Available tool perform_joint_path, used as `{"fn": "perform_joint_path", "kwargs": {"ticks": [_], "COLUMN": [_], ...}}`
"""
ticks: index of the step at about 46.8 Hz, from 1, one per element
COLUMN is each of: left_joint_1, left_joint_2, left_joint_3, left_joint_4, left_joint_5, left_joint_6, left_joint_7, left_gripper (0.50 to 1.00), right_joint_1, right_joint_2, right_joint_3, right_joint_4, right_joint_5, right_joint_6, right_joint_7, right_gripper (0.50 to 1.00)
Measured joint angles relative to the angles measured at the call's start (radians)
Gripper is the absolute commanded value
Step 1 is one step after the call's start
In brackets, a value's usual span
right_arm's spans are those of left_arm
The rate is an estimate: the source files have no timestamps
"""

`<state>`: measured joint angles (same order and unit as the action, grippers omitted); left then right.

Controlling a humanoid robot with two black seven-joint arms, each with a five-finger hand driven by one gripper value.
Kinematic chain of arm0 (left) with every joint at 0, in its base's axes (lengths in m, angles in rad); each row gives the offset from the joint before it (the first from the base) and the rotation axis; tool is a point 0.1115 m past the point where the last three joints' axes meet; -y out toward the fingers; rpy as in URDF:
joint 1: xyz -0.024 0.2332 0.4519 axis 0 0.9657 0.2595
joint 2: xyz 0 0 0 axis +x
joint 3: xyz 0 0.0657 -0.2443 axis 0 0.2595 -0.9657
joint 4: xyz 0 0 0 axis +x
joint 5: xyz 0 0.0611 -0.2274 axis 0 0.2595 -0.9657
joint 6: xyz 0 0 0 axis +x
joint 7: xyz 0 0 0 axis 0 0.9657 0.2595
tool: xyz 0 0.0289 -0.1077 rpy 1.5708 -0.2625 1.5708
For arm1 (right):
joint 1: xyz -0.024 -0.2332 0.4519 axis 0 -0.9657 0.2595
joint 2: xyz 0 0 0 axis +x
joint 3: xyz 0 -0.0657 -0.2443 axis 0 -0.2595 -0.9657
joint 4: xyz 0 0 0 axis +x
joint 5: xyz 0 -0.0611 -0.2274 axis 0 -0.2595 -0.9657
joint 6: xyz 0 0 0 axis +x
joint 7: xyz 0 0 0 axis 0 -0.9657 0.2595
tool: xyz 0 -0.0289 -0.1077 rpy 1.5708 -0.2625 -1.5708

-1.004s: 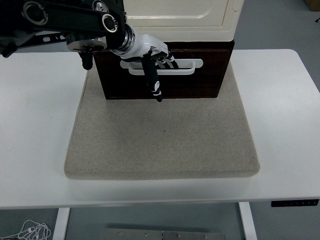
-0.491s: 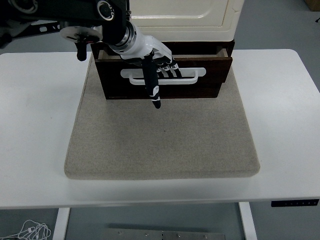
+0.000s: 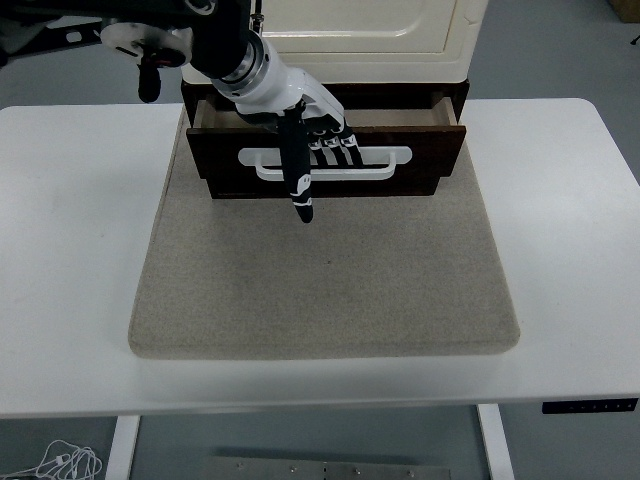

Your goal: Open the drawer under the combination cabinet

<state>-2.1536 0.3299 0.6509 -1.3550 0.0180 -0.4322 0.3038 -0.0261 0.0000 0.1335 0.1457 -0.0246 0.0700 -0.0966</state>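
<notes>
A cream cabinet (image 3: 365, 35) stands at the table's far side with a dark brown drawer (image 3: 410, 160) under it. The drawer is pulled partly out, showing its light inner walls. A white handle (image 3: 385, 160) runs across its front. My left hand (image 3: 312, 140) comes in from the upper left. Its fingers are hooked over the white handle and its thumb (image 3: 298, 180) points down in front of the drawer. My right arm is out of view.
A grey felt mat (image 3: 325, 270) lies on the white table (image 3: 560, 220) under the cabinet and reaches toward the near edge.
The drawer has slid out toward me, from shut to partly open. My left hand has moved toward me with the handle in it.
</notes>
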Motion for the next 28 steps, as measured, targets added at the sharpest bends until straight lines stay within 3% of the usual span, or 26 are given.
{"fn": "perform_joint_path", "kwargs": {"ticks": [28], "left_joint_1": [-0.03], "left_joint_2": [0.009], "left_joint_3": [-0.011], "left_joint_4": [-0.003], "left_joint_5": [0.004], "left_joint_6": [-0.099], "left_joint_7": [0.0], "left_gripper": [1.0], "right_joint_1": [0.0], "right_joint_2": [0.0], "right_joint_3": [0.0], "right_joint_4": [0.0], "right_joint_5": [0.0], "right_joint_6": [0.0], "right_joint_7": [0.0], "right_gripper": [0.926]}}
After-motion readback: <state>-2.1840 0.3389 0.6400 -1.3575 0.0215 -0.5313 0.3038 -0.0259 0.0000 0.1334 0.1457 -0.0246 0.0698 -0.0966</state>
